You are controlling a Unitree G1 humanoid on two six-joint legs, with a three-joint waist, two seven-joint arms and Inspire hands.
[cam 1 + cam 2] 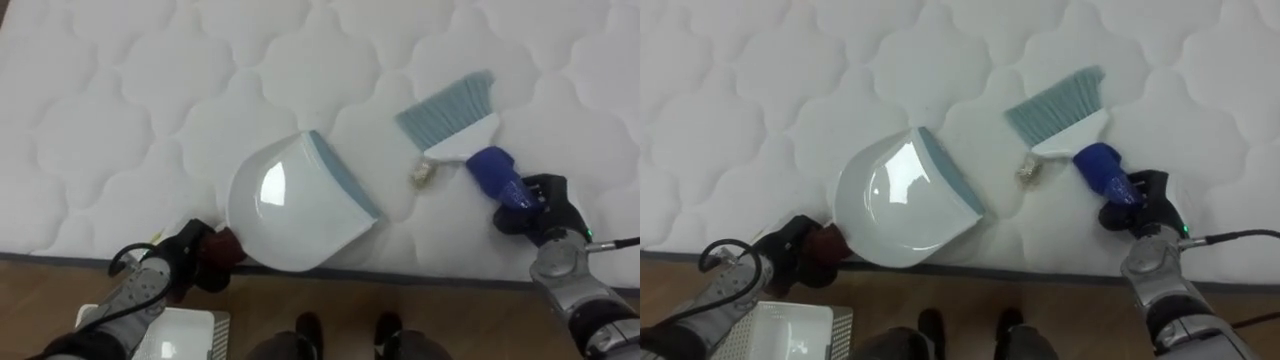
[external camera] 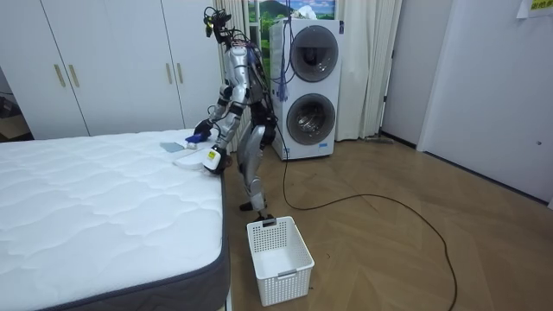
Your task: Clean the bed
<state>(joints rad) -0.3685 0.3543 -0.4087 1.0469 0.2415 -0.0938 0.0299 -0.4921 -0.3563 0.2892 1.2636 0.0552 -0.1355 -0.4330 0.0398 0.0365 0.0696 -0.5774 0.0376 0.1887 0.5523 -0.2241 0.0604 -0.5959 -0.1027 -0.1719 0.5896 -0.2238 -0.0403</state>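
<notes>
— What sits closest to the robot?

— A white slatted laundry basket on the wooden floor, by the side of the bed near its feet.

— And the hands?

— Both are at the mattress's near edge. The left hand comes in from the lower left, fingers wrapped round the dark red handle of a white dustpan. The right hand, low on the right, is clenched round the blue handle of a hand brush.

— How does the dustpan lie?

— Flat on the quilted mattress, its rear at the edge. Its grey-blue lip is turned toward the brush.

— Anything between them?

— A small pale scrap, perhaps crumpled paper, too small to tell. It lies on the mattress just beside the brush's white head and near the pan's lip, apart from it.

— And the brush itself?

— It rests on the mattress with its pale blue bristles fanned away from the robot.

— What lies farther off?

— In the room view the robot stands bent over the bed's far corner. Two stacked washing machines are behind it, and a white wardrobe lines the wall on the room view's left.
</notes>
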